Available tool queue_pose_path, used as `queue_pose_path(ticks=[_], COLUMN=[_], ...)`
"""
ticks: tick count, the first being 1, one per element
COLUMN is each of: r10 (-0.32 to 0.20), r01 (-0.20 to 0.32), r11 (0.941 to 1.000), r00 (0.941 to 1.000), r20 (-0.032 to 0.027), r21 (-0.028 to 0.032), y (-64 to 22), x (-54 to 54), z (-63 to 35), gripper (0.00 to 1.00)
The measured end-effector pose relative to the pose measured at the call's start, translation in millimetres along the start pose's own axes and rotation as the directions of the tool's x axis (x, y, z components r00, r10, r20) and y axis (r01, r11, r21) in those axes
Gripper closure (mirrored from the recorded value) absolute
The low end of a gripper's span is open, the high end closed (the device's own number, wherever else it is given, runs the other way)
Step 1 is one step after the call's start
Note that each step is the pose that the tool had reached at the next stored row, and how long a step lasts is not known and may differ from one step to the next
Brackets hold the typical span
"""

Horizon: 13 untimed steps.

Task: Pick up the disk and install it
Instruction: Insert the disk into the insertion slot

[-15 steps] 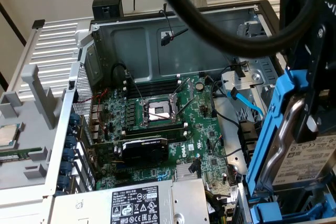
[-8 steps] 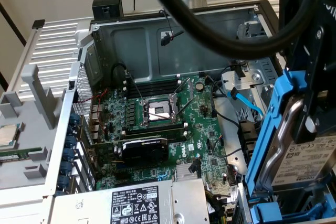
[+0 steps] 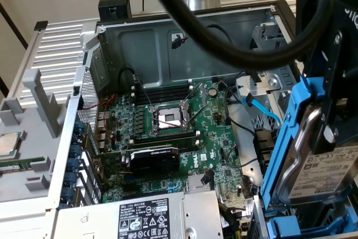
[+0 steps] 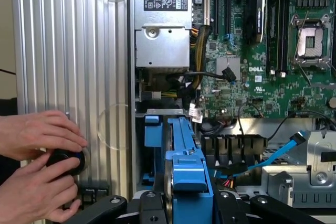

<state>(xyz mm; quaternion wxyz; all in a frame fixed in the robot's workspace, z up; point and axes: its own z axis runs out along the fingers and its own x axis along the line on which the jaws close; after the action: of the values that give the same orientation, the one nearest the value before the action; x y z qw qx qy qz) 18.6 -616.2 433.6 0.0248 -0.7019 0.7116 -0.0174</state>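
The exterior view looks slantwise down, from close by, into the computer case point(image 3: 145, 43). The wrist view looks straight down. Both share the motherboard point(image 3: 218, 121), power supply point(image 3: 145, 219) and disk point(image 3: 327, 174).

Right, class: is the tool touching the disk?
Touching. The wrist view shows the tool with its black fingers pressed against both sides of the disk, with no gap between them.

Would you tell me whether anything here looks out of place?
Yes: a person's hands grip a black knob on the ridged panel right beside the end effector holding the disk, unusual while the arm works.
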Motion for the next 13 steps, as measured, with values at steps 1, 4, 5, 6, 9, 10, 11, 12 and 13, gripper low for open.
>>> queue_pose_path(ticks=[1,4,5,6,9,10,11,12,13], r10=[0.000,0.000,0.000,0.000,0.000,0.000,0.000,0.000,0.000], r01=[0.000,0.000,0.000,0.000,0.000,0.000,0.000,0.000,0.000], r11=[1.0000,1.0000,1.0000,1.0000,1.0000,1.0000,1.0000,1.0000,1.0000], r00=[1.0000,1.0000,1.0000,1.0000,1.0000,1.0000,1.0000,1.0000,1.0000], r20=[0.0001,0.0000,-0.0001,-0.0001,0.0002,0.0002,0.0003,0.0003,0.0003], r21=[0.0001,0.0001,0.0001,0.0001,0.0002,0.0002,0.0003,0.0004,0.0005], y=[0.0,0.2,0.3,0.4,0.8,1.0,1.2,1.4,1.5], x=[-0.1,-0.1,-0.1,-0.1,-0.1,-0.1,-0.2,-0.2,-0.3], z=[0.2,0.7,0.9,1.1,2.3,2.8,3.2,3.6,4.0], gripper=[0.63,0.63,0.63,0.63,0.63,0.63,0.63,0.63,0.63])
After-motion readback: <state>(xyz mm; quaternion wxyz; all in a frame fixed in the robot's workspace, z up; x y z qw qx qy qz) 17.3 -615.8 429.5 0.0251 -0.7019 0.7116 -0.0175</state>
